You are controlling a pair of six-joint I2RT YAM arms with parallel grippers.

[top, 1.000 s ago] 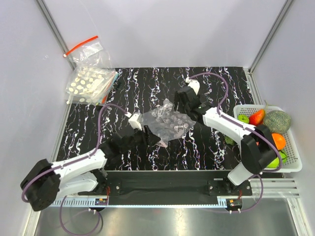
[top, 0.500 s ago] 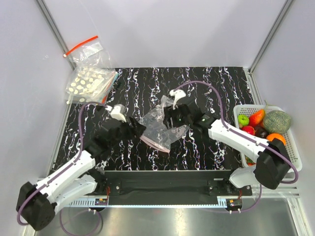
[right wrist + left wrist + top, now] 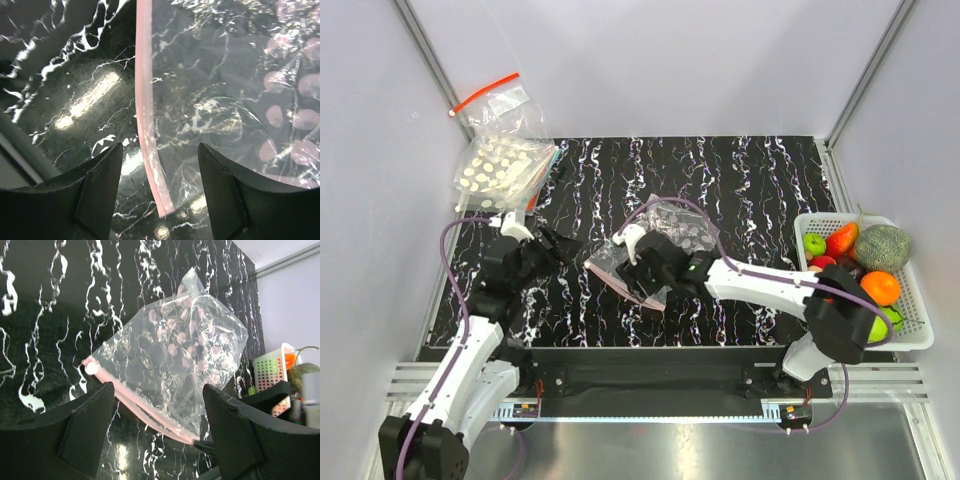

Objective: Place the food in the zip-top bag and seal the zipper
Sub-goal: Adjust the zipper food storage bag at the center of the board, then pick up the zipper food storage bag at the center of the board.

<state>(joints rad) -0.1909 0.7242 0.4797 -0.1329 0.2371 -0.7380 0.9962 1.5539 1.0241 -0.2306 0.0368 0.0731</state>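
**Bag let down on the mat, left arm pulled off**

The bag (image 3: 665, 245) lies flat and crinkled mid-mat, with its zipper (image 3: 620, 283) along the near-left edge. A second ago it hung bunched between the two grippers, and half a second ago the left one had already let go. Now nothing holds it. It shows no bulge, so it looks empty, though I cannot tell whether the mouth is parted or pressed shut.

The right gripper (image 3: 160, 150) has crossed from the bag's far-right side to its near-left edge. Its fingers are spread either side of the zipper's end and pinch nothing.

The left gripper (image 3: 558, 243) has drawn back to the left and stands apart from the bag. It faces the zipper with its fingers wide and nothing between them.

What seems to be the food is well off to the right, in the basket (image 3: 920, 343) with the other fruit: a green lump (image 3: 885, 245) and an orange-red piece (image 3: 842, 238).

Loading is probably not yet begun. The release looks like a regrip, with the right gripper placed to take the mouth edge.
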